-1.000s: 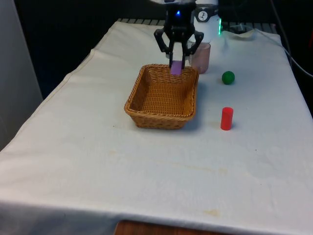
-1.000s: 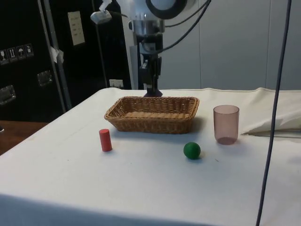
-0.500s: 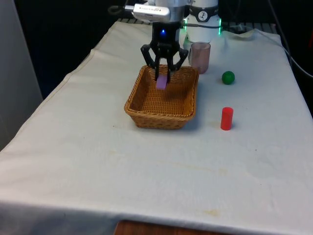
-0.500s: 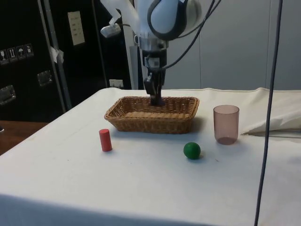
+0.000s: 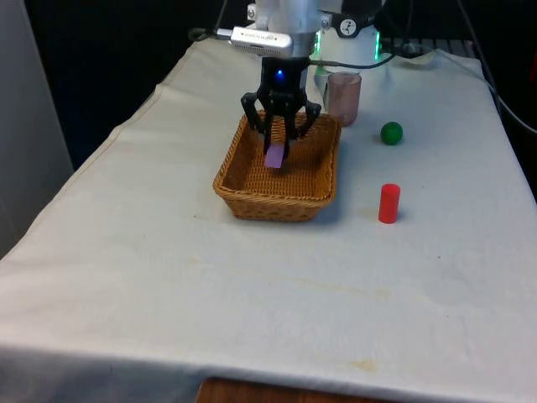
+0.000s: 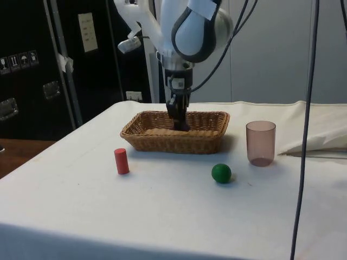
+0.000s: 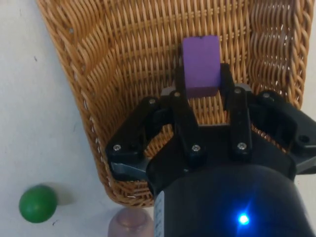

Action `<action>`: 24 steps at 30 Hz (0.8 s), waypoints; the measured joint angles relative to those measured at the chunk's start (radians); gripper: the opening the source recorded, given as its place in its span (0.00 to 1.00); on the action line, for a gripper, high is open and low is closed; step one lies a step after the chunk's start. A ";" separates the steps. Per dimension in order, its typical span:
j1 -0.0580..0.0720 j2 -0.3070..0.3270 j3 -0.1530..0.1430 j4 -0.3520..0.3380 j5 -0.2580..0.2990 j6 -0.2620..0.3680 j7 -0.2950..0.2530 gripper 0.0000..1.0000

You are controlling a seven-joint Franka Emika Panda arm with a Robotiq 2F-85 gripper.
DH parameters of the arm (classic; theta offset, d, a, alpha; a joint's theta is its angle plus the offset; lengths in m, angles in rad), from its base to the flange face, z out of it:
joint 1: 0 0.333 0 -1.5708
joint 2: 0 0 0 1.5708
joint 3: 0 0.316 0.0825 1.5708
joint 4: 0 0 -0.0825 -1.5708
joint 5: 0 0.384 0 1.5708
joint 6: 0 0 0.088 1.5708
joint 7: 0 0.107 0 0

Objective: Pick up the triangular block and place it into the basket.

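1. Purple is the colour of the triangular block (image 5: 274,156), and the black gripper (image 5: 278,151) holds it clamped between its two fingers (image 7: 181,106).
2. From the front view, the block hangs inside the wicker basket (image 5: 243,190), over its far half and below the level of the rim. I cannot tell if it touches the woven floor.
3. In the wrist view the block (image 7: 201,66) sticks out past the fingertips, and the basket's weave (image 7: 123,59) is under it on every side.
4. In the side view the gripper (image 6: 179,120) reaches down behind the basket's near wall (image 6: 173,142), and the block can be seen over this wall.
5. The white arm (image 6: 187,32) comes down to the basket from above.
6. A pink translucent cup (image 5: 343,98) stands upright just beside the far corner of the basket, on the front view's right.
7. A green ball (image 5: 391,133) lies on the white cloth (image 5: 252,294) to the right of the cup in the front view, apart from it.
8. A red cylinder (image 5: 388,203) stands upright on the cloth, nearer to the camera than the ball and near the basket's right side in the front view.
9. In the wrist view the green ball (image 7: 37,203) lies outside the basket, close to the rim of the cup (image 7: 131,223).
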 measured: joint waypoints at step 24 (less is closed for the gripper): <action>0.001 -0.003 0.001 0.003 0.000 0.001 0.000 1.00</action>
